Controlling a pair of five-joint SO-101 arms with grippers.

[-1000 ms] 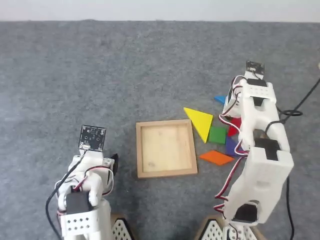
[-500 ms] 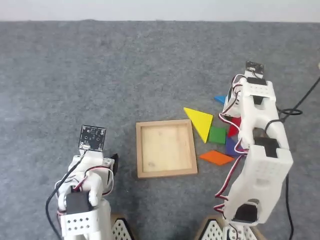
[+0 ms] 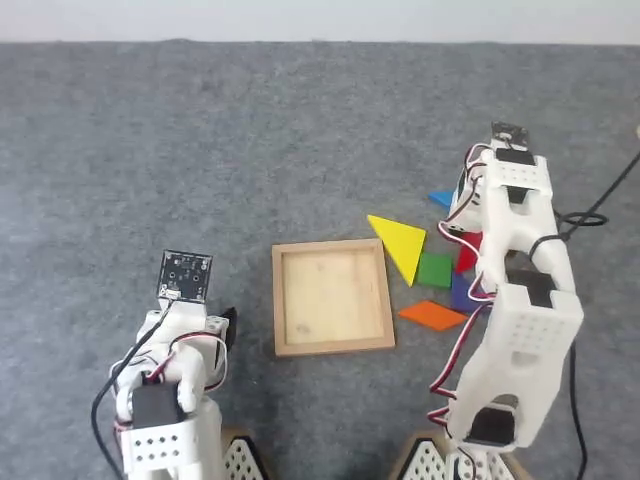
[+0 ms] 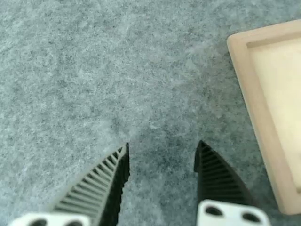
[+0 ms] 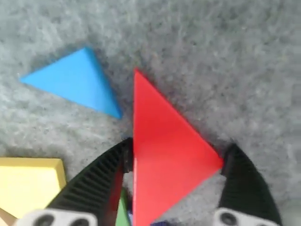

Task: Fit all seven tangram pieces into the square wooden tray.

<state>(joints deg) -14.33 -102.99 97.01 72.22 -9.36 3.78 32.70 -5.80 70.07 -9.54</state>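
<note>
The square wooden tray (image 3: 332,254) lies bare in the middle of the grey mat, and its corner (image 4: 244,84) shows in the left wrist view. Right of it lie the yellow triangle (image 3: 400,243), green square (image 3: 435,270), orange piece (image 3: 432,315), a dark blue piece (image 3: 461,294), a light blue triangle (image 3: 440,198) and a red triangle (image 3: 468,252), partly under the right arm. My right gripper (image 5: 176,153) is open, its fingers straddling the red triangle (image 5: 164,146) beside the light blue triangle (image 5: 75,84). My left gripper (image 4: 162,157) is open over bare mat, left of the tray.
The grey mat (image 3: 200,150) stretches free across the back and left. Both arm bases stand at the near edge. A black cable (image 3: 600,210) runs off at the right.
The right arm has shifted slightly, its wrist edging away from the near edge over the red triangle. The left arm and all pieces stay still.
</note>
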